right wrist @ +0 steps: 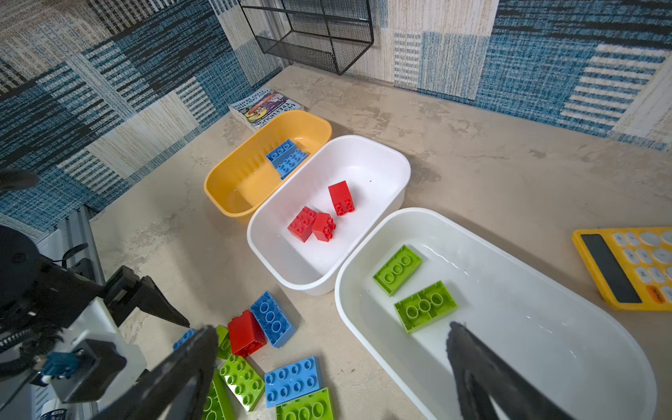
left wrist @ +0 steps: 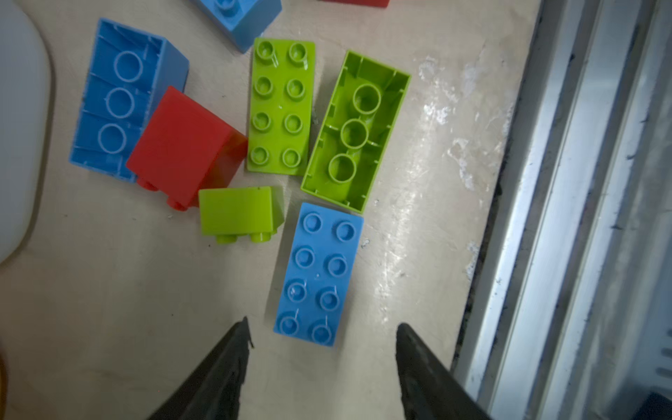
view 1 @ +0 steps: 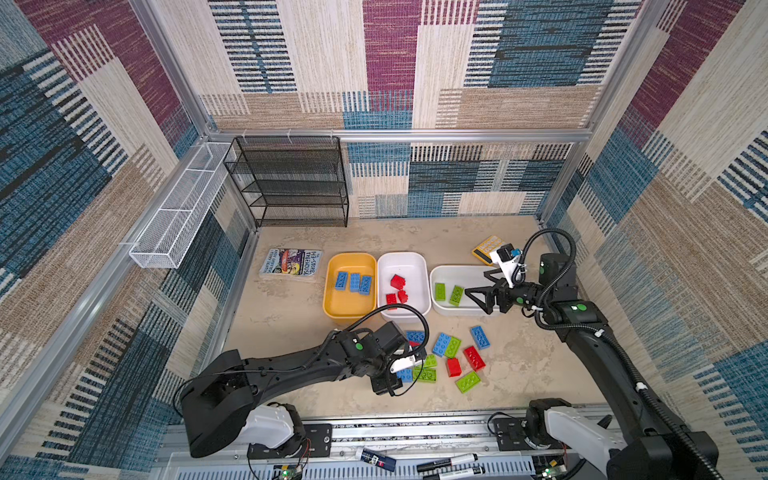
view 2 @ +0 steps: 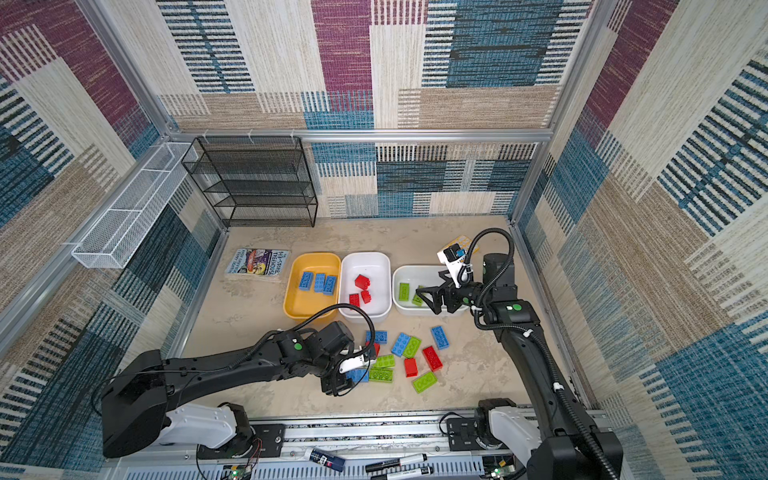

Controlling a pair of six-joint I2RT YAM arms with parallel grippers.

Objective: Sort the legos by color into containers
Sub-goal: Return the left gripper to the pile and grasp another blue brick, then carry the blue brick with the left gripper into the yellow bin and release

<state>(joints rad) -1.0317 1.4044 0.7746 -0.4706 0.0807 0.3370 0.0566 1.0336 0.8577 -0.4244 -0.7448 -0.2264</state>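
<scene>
**Target:** blue brick, 2x4, studs up, flat on the table. It belongs to the loose pile of legos on the robot's side of the middle white tub. An upturned green brick lies just beside one far corner. A short green brick, tipped on its side, lies just beside the other. Whether either touches it: cannot tell.

**Handling (judged):** hollow moulded plastic, so light and rigid, and it should not give under the pads. The side walls are smooth and glossy, so it is likely to slip or pivot if pinched off-centre. Best hold is across the narrow width, with the pads on the two long walls at mid-length.

**Left gripper**: jaws spread, nothing held. The brick's near end lines up with the gap, which looks clearly wider than the brick. No contact visible.

**Destination (judged):** yellow tub, on the middle white tub's left in a top view, holding three blue bricks.

**Right gripper**: spread wide and empty, over the near rim of the other white tub. That tub sits right of the middle white tub and holds two green bricks.
</scene>
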